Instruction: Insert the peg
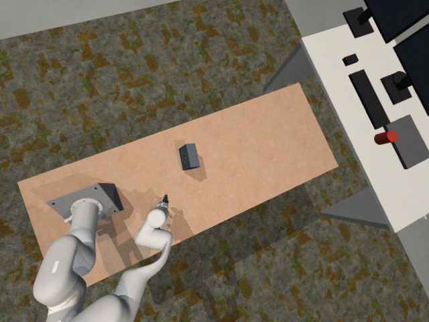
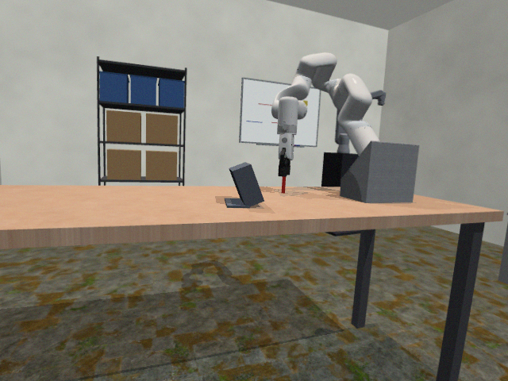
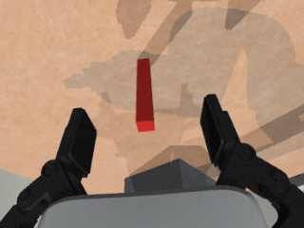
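The red peg (image 2: pixel 282 184) (image 3: pixel 144 95) stands upright on the wooden table (image 1: pixel 259 138) (image 2: pixel 123 209) (image 3: pixel 51 26). My gripper (image 1: pixel 165 198) (image 2: pixel 283 167) (image 3: pixel 145 113) points straight down right over it. It is open wide, with one black finger on each side of the peg's top end and clear gaps to both. The arm hides the peg in the overhead view. The dark grey sloped panel (image 1: pixel 188 156) (image 2: pixel 246 184) stands apart on the table, with its hole on the face that is turned towards the arm.
The arm's grey base block (image 1: pixel 104 194) (image 2: pixel 381 172) sits at the table's end. A white desk (image 1: pixel 346 104) with dark items and a red cylinder (image 1: pixel 385 137) stands beyond the far end. A shelf rack (image 2: pixel 141 123) stands by the back wall.
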`<state>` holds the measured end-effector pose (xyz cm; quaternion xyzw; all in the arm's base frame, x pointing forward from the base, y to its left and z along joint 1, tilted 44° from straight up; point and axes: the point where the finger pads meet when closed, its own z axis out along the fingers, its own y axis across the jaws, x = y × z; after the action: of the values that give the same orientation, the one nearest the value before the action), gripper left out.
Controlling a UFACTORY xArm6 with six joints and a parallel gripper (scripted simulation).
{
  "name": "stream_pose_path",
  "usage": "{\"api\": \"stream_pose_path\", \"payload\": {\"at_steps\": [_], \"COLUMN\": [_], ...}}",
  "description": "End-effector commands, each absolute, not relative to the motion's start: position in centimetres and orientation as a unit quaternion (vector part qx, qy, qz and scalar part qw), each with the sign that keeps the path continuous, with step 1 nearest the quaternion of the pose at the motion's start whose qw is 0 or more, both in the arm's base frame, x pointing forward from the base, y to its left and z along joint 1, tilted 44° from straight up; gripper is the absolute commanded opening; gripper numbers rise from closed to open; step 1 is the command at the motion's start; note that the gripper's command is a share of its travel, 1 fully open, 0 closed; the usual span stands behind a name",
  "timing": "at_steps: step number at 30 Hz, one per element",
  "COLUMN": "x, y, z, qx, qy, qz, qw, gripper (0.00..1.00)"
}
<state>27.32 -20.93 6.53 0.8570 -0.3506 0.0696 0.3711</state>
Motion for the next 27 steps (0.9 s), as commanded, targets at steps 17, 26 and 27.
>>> {"api": "stream_pose_path", "payload": {"at_steps": [17,26,27], "x": [27.4,27.7,27.8], "y": [-21.1,-19.9,-19.5], "z": [6.4,7.7,8.1], "qx": [0.857,0.857,0.857], "qy": [-0.351,-0.351,-0.351], "qz": [0.071,0.071,0.071], "qw": [0.371,0.371,0.371], "gripper": [0.0,0.0,0.0]}}
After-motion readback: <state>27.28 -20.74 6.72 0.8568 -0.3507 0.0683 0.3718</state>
